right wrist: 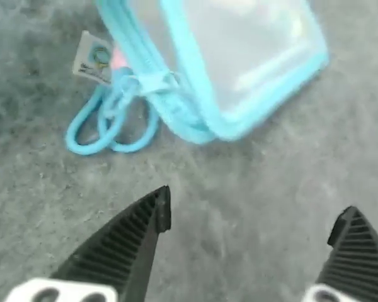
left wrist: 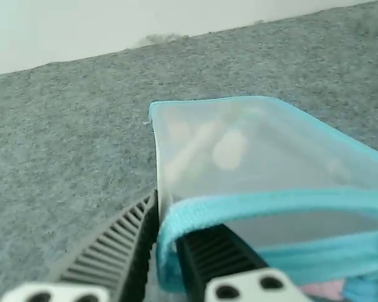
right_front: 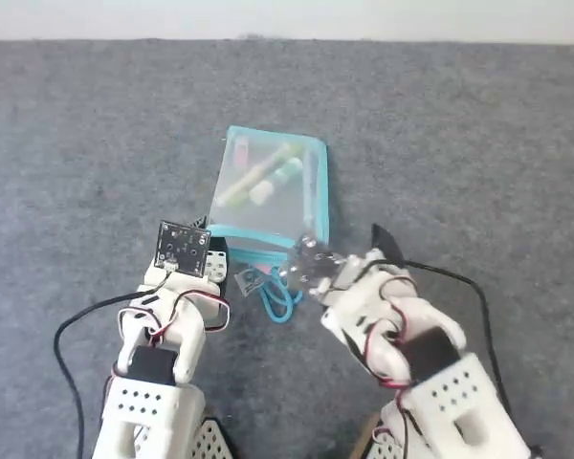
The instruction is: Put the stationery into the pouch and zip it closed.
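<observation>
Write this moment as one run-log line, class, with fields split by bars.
left gripper shut on pouch edge | right gripper open over grey mat beside pouch | stationery inside pouch | cord on mat

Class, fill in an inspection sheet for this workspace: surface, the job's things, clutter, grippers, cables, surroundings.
Surface: grey carpet-like mat.
Job's things: translucent pouch with teal trim lies flat; stationery is inside; a blue cord loop and tag hang at the zip pull; cannot tell whether the zip is fully closed.
Clutter: nothing seen.
Grippers: left gripper shut on the pouch's teal edge; right gripper open above the mat beside the pouch's corner, touching nothing.
Cables: black cable trails from the left arm; second black cable by the right arm.
Surroundings: pale wall behind the mat.
</observation>
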Controlling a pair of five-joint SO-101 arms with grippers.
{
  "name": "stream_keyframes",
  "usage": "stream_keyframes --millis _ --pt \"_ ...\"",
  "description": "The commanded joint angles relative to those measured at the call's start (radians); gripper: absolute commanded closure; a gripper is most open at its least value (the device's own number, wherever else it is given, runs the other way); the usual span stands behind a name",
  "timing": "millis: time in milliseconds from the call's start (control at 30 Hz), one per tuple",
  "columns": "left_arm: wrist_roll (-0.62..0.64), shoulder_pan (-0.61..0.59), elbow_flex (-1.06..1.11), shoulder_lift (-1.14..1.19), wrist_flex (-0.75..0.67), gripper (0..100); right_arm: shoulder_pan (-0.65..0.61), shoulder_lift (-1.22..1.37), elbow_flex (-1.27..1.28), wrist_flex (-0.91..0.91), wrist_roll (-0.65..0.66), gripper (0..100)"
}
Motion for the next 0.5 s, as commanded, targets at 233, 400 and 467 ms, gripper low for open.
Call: stream_keyframes --millis 233,400,467 --pt "0.026 0.002 -0.036 0.008 -0.043 99 -0.061 0.137 -0.087 -0.150 0.078 60.9" --pt "0.026 0.002 -0.038 0.008 -0.043 99 -0.090 0.134 -0.150 -0.101 0.129 60.8" --pt "0.026 0.002 -0.038 0.008 -0.043 99 -0.128 0.143 -0.158 -0.096 0.146 60.8"
